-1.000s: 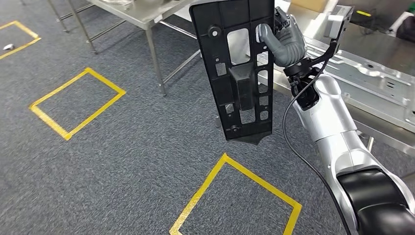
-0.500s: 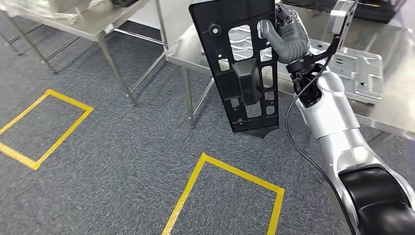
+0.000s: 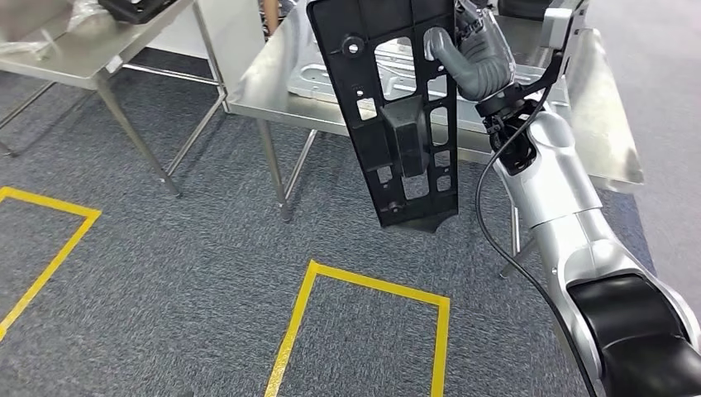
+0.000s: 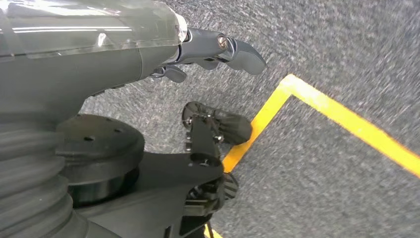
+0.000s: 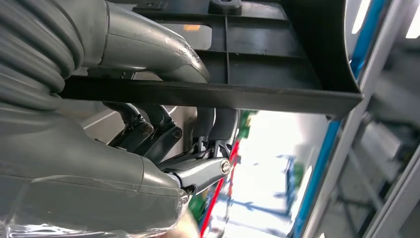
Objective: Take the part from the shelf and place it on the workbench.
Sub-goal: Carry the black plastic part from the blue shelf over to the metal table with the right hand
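The right arm [image 3: 562, 207] is silver with a glossy black upper segment and a thin black cable looping beside it, ending just behind the grey right hand [image 3: 484, 62] in a ribbed cover, with a thick grey thumb and darker fingers [image 5: 148, 129].

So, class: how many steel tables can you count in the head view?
2: the workbench straight ahead behind the held black part, and another table far left.
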{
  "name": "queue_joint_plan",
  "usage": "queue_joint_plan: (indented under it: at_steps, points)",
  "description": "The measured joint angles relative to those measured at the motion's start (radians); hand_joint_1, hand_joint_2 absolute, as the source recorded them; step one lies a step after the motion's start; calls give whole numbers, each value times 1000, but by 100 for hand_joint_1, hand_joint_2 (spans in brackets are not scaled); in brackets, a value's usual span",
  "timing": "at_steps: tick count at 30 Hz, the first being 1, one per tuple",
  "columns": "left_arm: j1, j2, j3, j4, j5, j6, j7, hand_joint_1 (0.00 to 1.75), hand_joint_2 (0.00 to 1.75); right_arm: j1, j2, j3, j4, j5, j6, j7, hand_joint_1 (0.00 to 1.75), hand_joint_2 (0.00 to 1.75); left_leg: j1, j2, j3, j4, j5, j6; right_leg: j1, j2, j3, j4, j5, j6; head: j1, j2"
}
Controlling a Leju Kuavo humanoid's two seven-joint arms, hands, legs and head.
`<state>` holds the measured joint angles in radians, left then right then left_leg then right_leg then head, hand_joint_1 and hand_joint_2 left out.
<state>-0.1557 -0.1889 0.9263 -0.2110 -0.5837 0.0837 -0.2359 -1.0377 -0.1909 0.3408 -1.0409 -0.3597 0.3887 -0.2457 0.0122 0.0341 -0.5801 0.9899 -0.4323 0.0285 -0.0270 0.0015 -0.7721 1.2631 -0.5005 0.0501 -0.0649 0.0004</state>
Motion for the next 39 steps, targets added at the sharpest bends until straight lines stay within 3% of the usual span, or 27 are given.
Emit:
queue_joint_plan:
  at_steps: [3, 5, 7, 9, 11, 13, 14, 15, 16, 18, 20, 23, 25, 28, 29, 30, 31, 33, 35, 39]
  points:
    - [-1, -2, 0, 0, 0, -1, -1, 0, 175, 1, 0, 6, 2, 29, -25, -6, 175, 175, 1, 21, 1, 14, -14, -15, -5, -21, 97, -182, 82, 6, 0, 0]
    - [-3, -2, 0, 0, -1, 0, 0, 0, 175, 5, 1, 8, 0, 54, -42, -10, 175, 175, -3, 28, 0, 22, -21, -26, 0, -25, 129, -244, 95, -6, 0, 0]
    - [-5, -2, 0, 0, -1, 0, 1, 0, 175, 12, 0, 9, -1, 83, -59, -13, 175, 175, -4, 33, 2, 22, -24, -37, 3, -15, 128, -243, 93, -22, 0, 0]
    - [-6, -2, -1, 0, -1, 0, 1, 0, 175, 14, -1, 9, -3, 107, -73, -15, 175, 175, 0, 19, -5, 43, -41, -47, 0, -10, 129, -245, 93, -36, 0, 0]
    - [-5, -2, -1, 0, -1, 0, 1, 0, 175, 14, 1, 11, -7, 132, -90, -17, 175, 175, 3, -8, -49, 139, -97, -53, -1, -5, 130, -246, 93, -47, -1, 0]
    - [-3, -2, -1, 0, 0, 1, 1, 0, 175, 17, 3, 14, -8, 166, -111, -19, 175, 175, 4, -21, -117, 279, -155, -53, 5, 3, 130, -245, 92, -53, -1, 0]
    - [-2, -2, -1, 0, 0, 2, 1, 0, 175, 19, 3, 17, -8, 185, -123, -19, 175, 175, 3, -23, -139, 318, -162, -51, 8, 7, 130, -244, 92, -54, -1, 0]
    - [-1, -2, -1, 0, 1, 2, 1, 0, 175, 21, 3, 21, -8, 208, -138, -19, 175, 175, 2, -24, -143, 320, -149, -48, 11, 12, 130, -243, 91, -55, -1, 0]
    - [-1, -2, -1, 0, 1, 2, 1, 0, 175, 22, 3, 24, -10, 235, -157, -20, 175, 175, 1, -24, -127, 280, -118, -41, 14, 17, 131, -242, 91, -56, -1, 0]
    - [-2, -1, -1, 0, 3, 3, -1, 0, 175, 21, 3, 30, -15, 303, -210, -21, 175, 175, -5, -31, -65, 139, -48, -25, 19, 25, 132, -241, 90, -55, -1, 0]
    - [-2, 0, -1, 0, 5, 3, -4, 0, 175, 20, 2, 42, -23, 428, -301, -18, 175, 175, -11, -37, -26, 49, -17, -14, 20, 30, 130, -241, 92, -49, -1, 0]
    - [-2, 0, -1, 0, 6, 4, -7, 0, 175, 21, 1, 72, -37, 703, -461, 13, 175, 175, -13, -33, -19, 27, -9, -4, 18, 31, 129, -244, 95, -32, -1, 0]
    - [-3, 0, -2, 0, 6, 4, -8, 0, 175, 19, 1, 91, -45, 869, -539, 45, 175, 175, -9, -29, -14, 13, 2, 5, 18, 22, 114, -210, 68, -23, 0, 0]
    - [-3, -1, -3, 0, 6, 3, -7, 0, 175, 17, 2, 123, -45, 1048, -606, 88, 175, 175, -8, -26, -14, 8, 7, 10, 13, 9, 33, -27, -26, -12, 0, 0]
    - [-3, -1, -4, 0, 6, 3, -7, 0, 175, 18, 2, 134, -42, 1097, -620, 100, 175, 175, -8, -26, -14, 9, 6, 10, 10, 7, 10, 24, -41, -9, 0, 0]
    - [-3, -1, -5, 0, 6, 3, -7, 0, 175, 19, 3, 145, -38, 1139, -633, 111, 175, 175, -7, -26, -14, 10, 6, 10, 8, 5, 3, 40, -37, -6, 0, 0]
    - [-3, -2, -6, 0, 6, 3, -7, 0, 175, 18, 5, 154, -33, 1174, -644, 118, 175, 175, -6, -26, -14, 12, 5, 8, 5, 3, 18, 13, -14, -4, 0, 0]
    - [-3, -2, -8, 0, 7, 3, -8, 0, 175, 10, 12, 167, -19, 1233, -667, 126, 175, 175, -6, -26, -15, 21, -2, -1, 2, -6, 89, -123, 48, -3, 0, 0]
    - [-3, -2, -8, 0, 8, 3, -12, 0, 175, -3, 23, 177, 3, 1288, -689, 132, 175, 175, -9, -26, -20, 32, -9, -11, 5, -9, 136, -220, 75, -12, 0, 0]
    - [-1, -1, -9, 0, 8, 3, -17, 0, 175, -29, 49, 192, 63, 1415, -731, 165, 175, 175, -9, -25, -26, 43, -20, -32, 8, -4, 140, -235, 75, -41, 0, 0]
